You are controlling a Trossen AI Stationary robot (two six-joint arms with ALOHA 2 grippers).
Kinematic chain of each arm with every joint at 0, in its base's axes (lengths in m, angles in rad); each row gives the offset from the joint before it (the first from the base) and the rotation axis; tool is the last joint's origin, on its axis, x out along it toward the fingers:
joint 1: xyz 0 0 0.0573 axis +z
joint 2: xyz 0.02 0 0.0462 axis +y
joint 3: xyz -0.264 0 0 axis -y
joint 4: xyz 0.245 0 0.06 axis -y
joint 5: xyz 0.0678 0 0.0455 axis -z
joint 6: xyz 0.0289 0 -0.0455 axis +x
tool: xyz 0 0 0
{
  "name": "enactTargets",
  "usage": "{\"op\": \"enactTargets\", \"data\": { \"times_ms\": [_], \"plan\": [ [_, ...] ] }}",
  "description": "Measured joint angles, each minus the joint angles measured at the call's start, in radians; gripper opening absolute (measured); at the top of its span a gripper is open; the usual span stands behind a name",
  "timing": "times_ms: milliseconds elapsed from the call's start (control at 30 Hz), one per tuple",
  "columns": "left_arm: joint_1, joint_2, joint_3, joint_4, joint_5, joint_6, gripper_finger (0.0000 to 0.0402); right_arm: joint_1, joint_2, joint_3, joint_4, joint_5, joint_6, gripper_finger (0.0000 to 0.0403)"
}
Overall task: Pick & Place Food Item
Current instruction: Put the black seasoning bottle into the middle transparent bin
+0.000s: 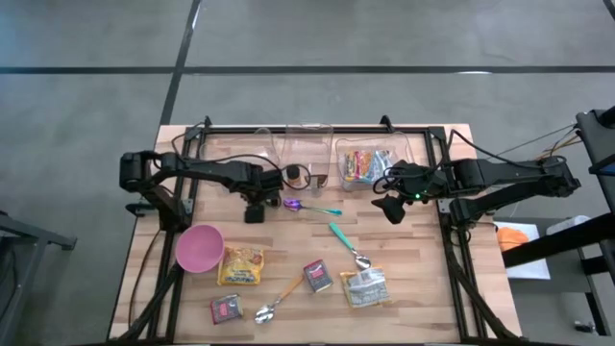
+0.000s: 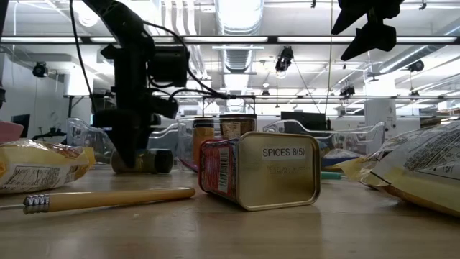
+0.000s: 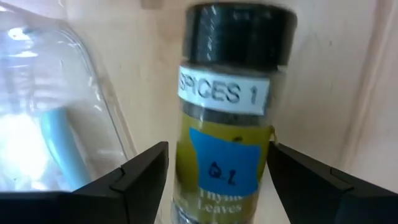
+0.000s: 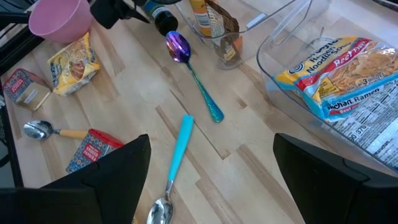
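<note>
Seen from above, a wooden table carries two dark arms reaching inward from its left and right edges. Just beyond the right gripper, at the table's far side, sits a clear bin holding ramen packets; a second clear bin stands beside it, beyond the left gripper, with a few small jars inside. Nearer than the left gripper lies a pink bowl, and just beside the bowl a yellow snack bag. A silver-and-yellow pouch lies well on the near side of the right gripper. Between the two grippers lies a purple-bowled spoon with a teal handle, and a light-blue-handled spoon lies near the right gripper. A wooden-handled spoon and two small red spice tins lie toward the near edge. The left gripper is down at the table with its fingers parted on either side of a spice jar, a bottle of green dried leaves with a black cap and a blue sticker, lying on its side; the fingers sit close beside the glass, but whether they press on it cannot be told. The right gripper hangs raised above the table with its jaws wide apart and nothing between them.
</note>
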Motion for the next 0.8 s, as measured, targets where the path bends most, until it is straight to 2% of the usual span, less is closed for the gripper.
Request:
{"op": "enactTargets", "data": {
  "times_ms": [267, 600, 700, 800],
  "plan": [
    [0.000, 0.001, -0.001, 0.009, 0.023, 0.005, 0.0265, 0.000, 0.000, 0.000, 0.000, 0.000, 0.000, 0.0333],
    [0.001, 0.003, 0.004, 0.012, 0.048, 0.021, 0.0143, 0.000, 0.000, 0.000, 0.001, 0.000, 0.000, 0.0333],
    [0.001, 0.004, 0.010, 0.009, 0.048, 0.021, 0.0139, 0.000, 0.000, 0.000, 0.001, 0.000, 0.000, 0.0333],
    [0.001, 0.006, 0.013, 0.008, 0.047, 0.022, 0.0158, 0.000, 0.000, 0.000, 0.001, 0.000, 0.000, 0.0333]
  ]
}}
